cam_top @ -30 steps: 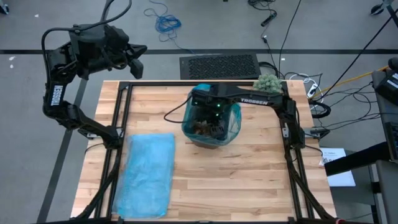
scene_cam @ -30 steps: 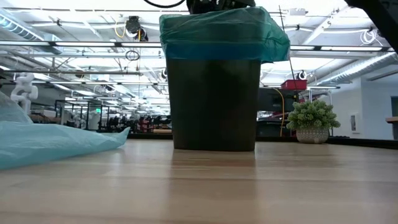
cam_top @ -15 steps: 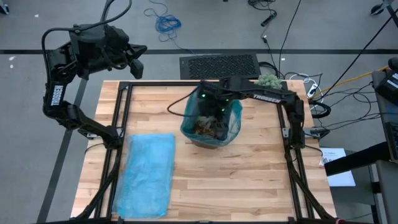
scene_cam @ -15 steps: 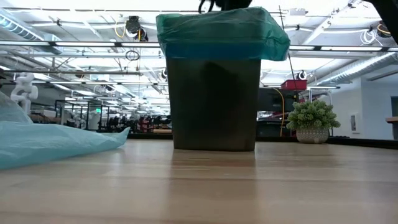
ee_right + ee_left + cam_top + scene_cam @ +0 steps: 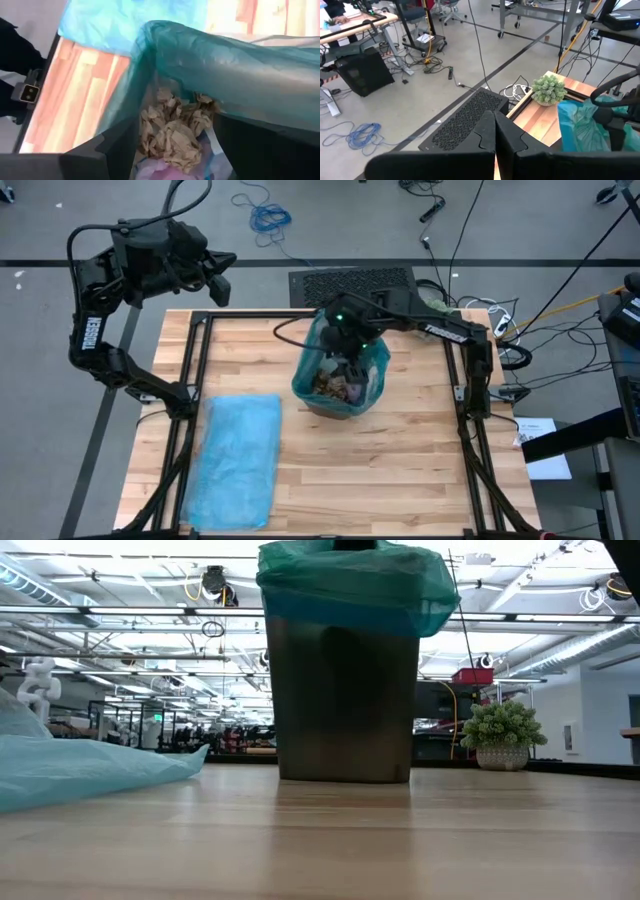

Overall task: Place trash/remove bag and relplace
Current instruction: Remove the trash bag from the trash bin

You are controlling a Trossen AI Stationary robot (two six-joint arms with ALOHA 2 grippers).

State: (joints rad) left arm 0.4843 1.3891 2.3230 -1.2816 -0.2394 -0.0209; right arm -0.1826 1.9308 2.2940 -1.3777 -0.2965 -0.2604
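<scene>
right wrist view: right gripper point(image 5: 348, 367) fingers apart over trash point(image 5: 172, 132); grip bag point(image 5: 210, 60) rim squarely, lift straight; left gripper point(image 5: 495, 131) fingers together.

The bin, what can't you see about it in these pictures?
- Bin contents: low view, hidden by its dark wall.
- Trash depth: right wrist view, cut off by the bag rim and open right gripper.
- Right gripper fingertips: high view, hidden under its own arm.
- Left gripper, shut: shows none of the bin's contents.
</scene>
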